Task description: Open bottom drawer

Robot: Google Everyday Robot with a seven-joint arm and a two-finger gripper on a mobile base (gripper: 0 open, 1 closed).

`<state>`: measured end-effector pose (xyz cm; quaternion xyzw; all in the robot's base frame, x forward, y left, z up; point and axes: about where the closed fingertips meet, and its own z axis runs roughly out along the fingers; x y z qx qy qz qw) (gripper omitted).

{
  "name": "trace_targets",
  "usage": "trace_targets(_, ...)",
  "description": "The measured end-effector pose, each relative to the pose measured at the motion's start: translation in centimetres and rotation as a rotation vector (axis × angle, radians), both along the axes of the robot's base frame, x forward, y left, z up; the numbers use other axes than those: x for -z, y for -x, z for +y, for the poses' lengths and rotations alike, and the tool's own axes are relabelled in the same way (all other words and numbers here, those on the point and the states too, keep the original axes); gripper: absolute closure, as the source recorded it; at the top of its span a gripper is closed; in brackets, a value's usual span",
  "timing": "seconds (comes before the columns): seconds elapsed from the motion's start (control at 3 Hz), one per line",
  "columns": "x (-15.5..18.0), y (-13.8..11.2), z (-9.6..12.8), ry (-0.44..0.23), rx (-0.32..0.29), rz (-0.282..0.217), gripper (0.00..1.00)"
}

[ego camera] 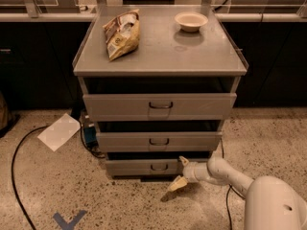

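Speckled floor (53,186) lay under the gripper (180,173), just beside the bottom drawer (139,167); its fingers (176,184) were spread wide, holding nothing; the handle (159,166) was ungrasped, the pull apparently not yet made.

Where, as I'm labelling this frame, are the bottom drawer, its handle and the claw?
bottom drawer (127,167), camera view, left part of its front panel.
handle (159,166), camera view, middle of the wire loop.
claw (180,172), camera view, midway between its open fingertips, just right of the handle.
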<state>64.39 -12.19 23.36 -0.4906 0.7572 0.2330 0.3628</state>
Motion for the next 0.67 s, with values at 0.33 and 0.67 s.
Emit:
trace_targets(0.33, 0.6, -1.1, -0.6, 0.007, 0.021, 0.002, 0.0)
trace_targets(0.67, 1.2, -3.3, -2.2, 0.05, 0.052, 0.001, 0.0)
